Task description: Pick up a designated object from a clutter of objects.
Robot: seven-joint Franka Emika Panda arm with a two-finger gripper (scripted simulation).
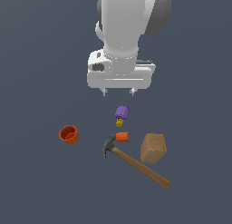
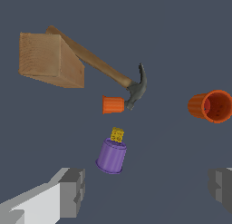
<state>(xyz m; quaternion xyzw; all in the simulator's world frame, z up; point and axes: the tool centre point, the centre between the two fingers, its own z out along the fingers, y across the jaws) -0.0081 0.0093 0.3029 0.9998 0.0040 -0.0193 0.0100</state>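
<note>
1. In the wrist view the fingers stand wide apart and hold nothing; this view shows their grey pads, where the exterior view shows only two small tips under the white hand.
2. Nearest them lies the purple cup, with a yellow bit at its end.
3. Beyond it the tiny orange cup lies on its side on the table, plain orange and slightly flared.
4. Its long axis runs level, one end just beside the hammer head.
5. Farther off sit the wooden block and, well apart, the red-orange cup.
</note>
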